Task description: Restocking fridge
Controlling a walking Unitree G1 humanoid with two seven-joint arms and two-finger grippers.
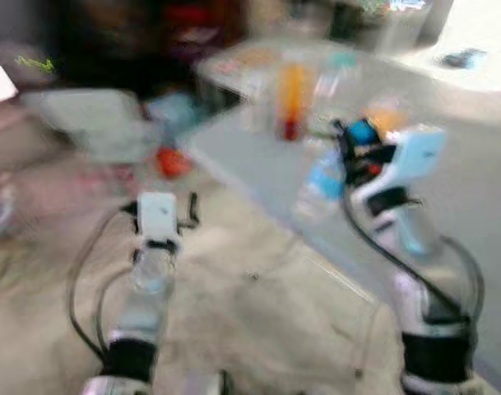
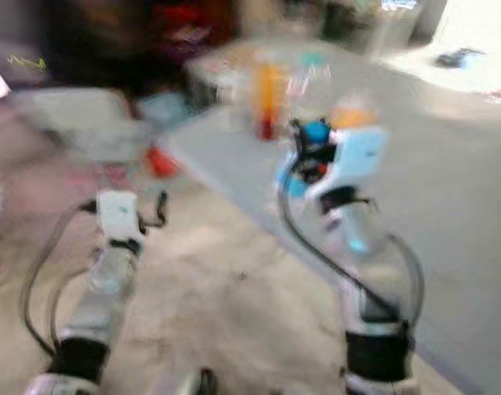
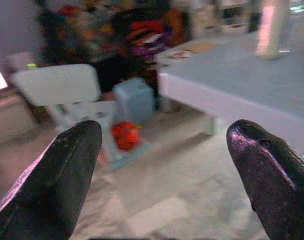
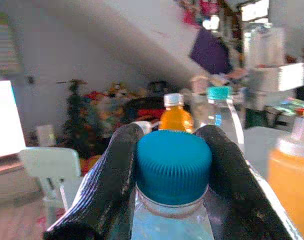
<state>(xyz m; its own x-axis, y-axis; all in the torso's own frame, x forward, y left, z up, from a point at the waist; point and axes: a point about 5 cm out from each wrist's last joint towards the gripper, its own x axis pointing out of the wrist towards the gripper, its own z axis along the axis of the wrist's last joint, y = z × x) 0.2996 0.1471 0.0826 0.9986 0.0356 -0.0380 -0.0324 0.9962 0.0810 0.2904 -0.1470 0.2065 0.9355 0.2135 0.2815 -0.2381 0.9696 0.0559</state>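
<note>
Left eye view, blurred, has the grey counter [image 1: 258, 164] running diagonally, its near edge bordering open beige floor [image 1: 234, 304] where both arms reach. Right claw [image 4: 172, 165], raised over the counter's near edge, is clenched on a clear bottle [image 4: 171, 220] just under its blue cap [image 4: 173, 167]. Orange bottles [image 4: 175, 116] stand further along the counter. Left claw [image 3: 166, 170] hangs released above the floor, near the counter corner and a white chair [image 3: 62, 87].
</note>
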